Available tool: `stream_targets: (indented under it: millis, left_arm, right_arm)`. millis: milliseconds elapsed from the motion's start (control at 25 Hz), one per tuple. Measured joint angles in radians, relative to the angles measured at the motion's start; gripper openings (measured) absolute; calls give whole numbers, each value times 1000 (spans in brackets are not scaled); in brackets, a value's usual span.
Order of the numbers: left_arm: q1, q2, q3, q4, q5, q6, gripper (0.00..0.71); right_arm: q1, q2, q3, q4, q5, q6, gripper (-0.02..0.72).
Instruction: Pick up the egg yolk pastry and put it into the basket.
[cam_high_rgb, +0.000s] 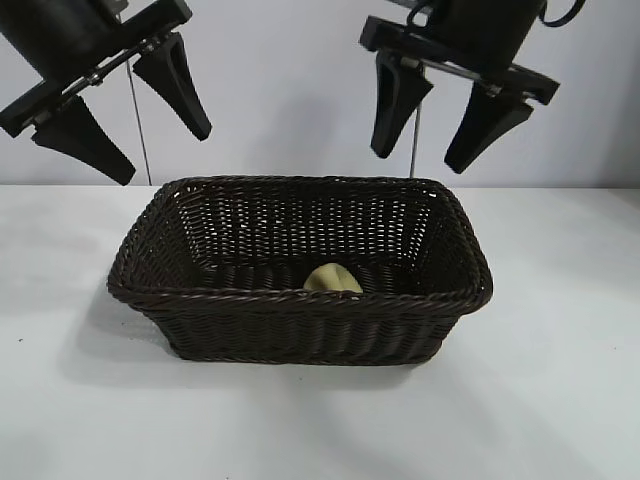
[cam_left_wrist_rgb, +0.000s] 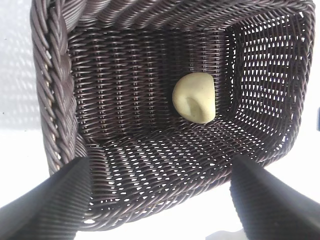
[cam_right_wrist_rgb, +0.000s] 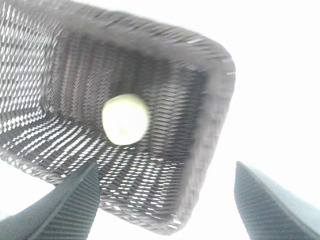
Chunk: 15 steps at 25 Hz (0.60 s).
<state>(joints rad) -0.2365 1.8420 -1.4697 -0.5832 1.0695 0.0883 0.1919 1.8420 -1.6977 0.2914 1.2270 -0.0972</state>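
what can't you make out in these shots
- Pastry: exterior view shows only its top; the basket front wall hides the rest.
- Left gripper and right gripper, both open above the basket: arms cut off by the top edge.
- Right wrist view: blurred, so the pastry's dent is unreadable.

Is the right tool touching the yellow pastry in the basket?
Apart. The exterior view shows the right tool open, hanging in the air above the basket, while the egg yolk pastry lies down on the basket's floor.
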Motion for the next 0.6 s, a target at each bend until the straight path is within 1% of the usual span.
stream_targets:
  millis: [600]
  left_arm:
    - [0, 0, 0, 0, 0, 0, 561]
  right_arm:
    - [0, 0, 0, -15, 5, -1, 540]
